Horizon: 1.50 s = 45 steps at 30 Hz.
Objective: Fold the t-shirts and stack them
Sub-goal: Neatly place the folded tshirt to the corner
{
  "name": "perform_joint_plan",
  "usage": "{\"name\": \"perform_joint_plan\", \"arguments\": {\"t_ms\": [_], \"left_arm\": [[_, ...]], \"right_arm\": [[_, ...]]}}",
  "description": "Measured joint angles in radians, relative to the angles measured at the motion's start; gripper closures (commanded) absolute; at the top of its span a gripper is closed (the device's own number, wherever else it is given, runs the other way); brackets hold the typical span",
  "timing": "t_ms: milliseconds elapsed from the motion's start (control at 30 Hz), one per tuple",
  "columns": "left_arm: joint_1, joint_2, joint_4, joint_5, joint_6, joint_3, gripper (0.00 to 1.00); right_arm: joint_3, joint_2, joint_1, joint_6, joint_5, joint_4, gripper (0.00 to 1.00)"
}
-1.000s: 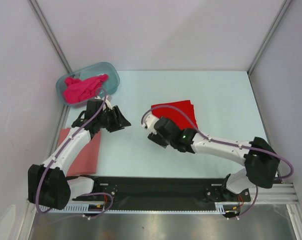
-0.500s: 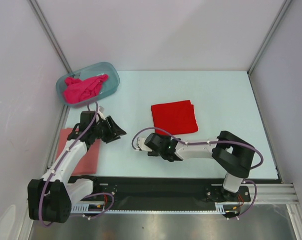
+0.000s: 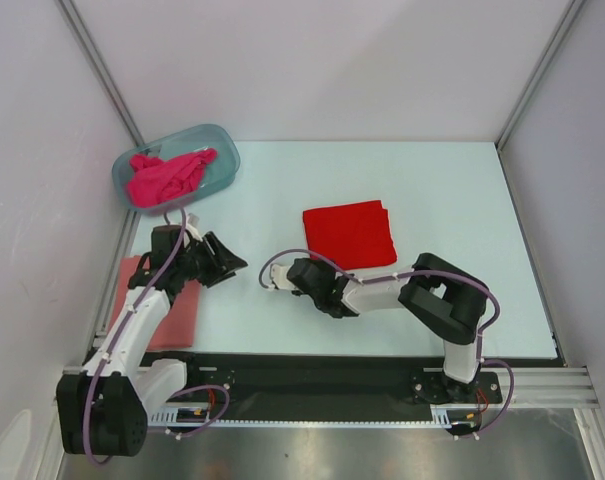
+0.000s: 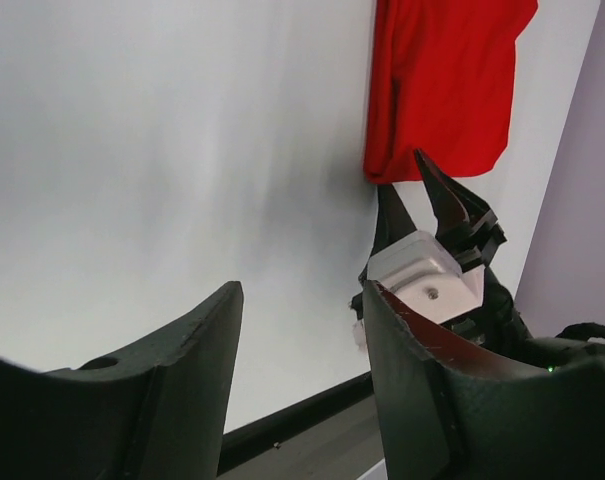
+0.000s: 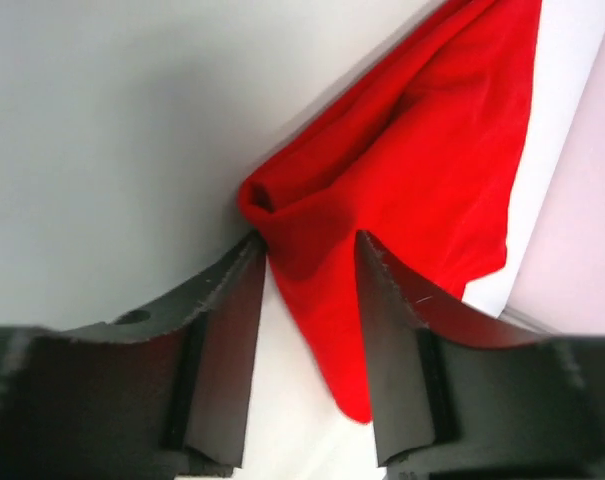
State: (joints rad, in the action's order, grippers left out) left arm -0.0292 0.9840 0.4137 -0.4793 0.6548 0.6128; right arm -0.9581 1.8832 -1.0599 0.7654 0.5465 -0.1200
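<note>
- Left jaws: wide apart and empty, centre-left, pointing right. The left arm [image 3: 132, 325] reaches up the frame's left side over the flat salmon-pink shirt [image 3: 185, 315].
- Right jaws: parted, gripping nothing, just below-left of the folded red shirt [image 3: 349, 233] at centre. The right arm [image 3: 437, 295] is bent to the left.
- Upper left: the blue-grey tub [image 3: 226, 152] holds the crumpled magenta shirt [image 3: 162, 180].

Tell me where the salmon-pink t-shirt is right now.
In the top external view, the salmon-pink t-shirt lies flat at the table's near left edge, partly under the left arm, nearer than the blue-grey tub holding the magenta t-shirt.
</note>
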Motion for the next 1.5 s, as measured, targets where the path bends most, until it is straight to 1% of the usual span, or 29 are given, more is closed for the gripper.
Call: {"name": "perform_joint_plan", "arguments": {"t_ms": [33,67,100,133,167,200,300,400,600,733,800,833,933,1033,1133,1233,1300,1500], "left_arm": [[0.003,0.002,0.0,-0.002,0.0,-0.003,0.4],[0.006,0.005,0.0,-0.004,0.0,-0.005,0.39],[0.008,0.011,0.0,-0.005,0.0,-0.005,0.34],[0.009,0.018,0.0,-0.007,-0.001,-0.005,0.32],[0.01,0.026,-0.003,-0.011,0.002,-0.006,0.29],[0.011,0.032,-0.009,-0.017,0.003,-0.01,0.24],[0.012,0.056,-0.052,-0.051,0.031,-0.028,0.17],[0.012,0.117,-0.138,-0.11,0.089,-0.054,0.15],[-0.006,0.339,-0.378,-0.207,0.25,-0.072,0.1],[-0.078,0.501,-0.591,-0.231,0.394,-0.061,0.07],[-0.122,0.595,-0.694,-0.236,0.48,-0.038,0.03],[-0.143,0.643,-0.741,-0.236,0.517,-0.019,0.03],[-0.199,0.77,-0.846,-0.23,0.616,0.058,0.02],[-0.238,0.848,-0.92,-0.206,0.691,0.118,0.02],[-0.267,0.915,-0.951,-0.184,0.745,0.192,0.02],[-0.293,0.968,-0.935,-0.162,0.77,0.267,0.02],[-0.31,0.995,-0.903,-0.146,0.784,0.311,0.02],[-0.35,1.059,-0.737,-0.113,0.787,0.443,0.03]], "right_arm": [[0.0,0.001,0.01,0.003,-0.006,-0.005,0.59],[0.0,0.003,0.021,0.006,-0.014,-0.008,0.68],[0.0,0.005,0.029,0.011,-0.022,-0.008,0.84],[0.0,0.008,0.039,0.018,-0.036,-0.005,0.89],[0.0,0.011,0.047,0.016,-0.051,-0.003,0.98],[-0.002,0.013,0.055,0.02,-0.063,-0.003,1.0],[-0.02,0.013,0.067,0.019,-0.089,0.021,1.0],[-0.039,-0.002,0.085,0.016,-0.134,0.067,1.0],[-0.066,-0.084,0.127,0.014,-0.213,0.163,1.0],[-0.086,-0.146,0.158,0.018,-0.256,0.207,1.0],[-0.093,-0.171,0.174,0.018,-0.278,0.227,1.0],[-0.095,-0.183,0.18,0.018,-0.291,0.234,1.0],[-0.097,-0.207,0.198,0.018,-0.319,0.253,1.0],[-0.097,-0.217,0.202,0.017,-0.339,0.27,1.0],[-0.097,-0.226,0.208,0.013,-0.36,0.285,1.0],[-0.097,-0.243,0.213,0.011,-0.373,0.288,1.0],[-0.097,-0.257,0.219,0.006,-0.38,0.288,1.0],[-0.097,-0.288,0.241,-0.013,-0.4,0.286,1.0]]}}
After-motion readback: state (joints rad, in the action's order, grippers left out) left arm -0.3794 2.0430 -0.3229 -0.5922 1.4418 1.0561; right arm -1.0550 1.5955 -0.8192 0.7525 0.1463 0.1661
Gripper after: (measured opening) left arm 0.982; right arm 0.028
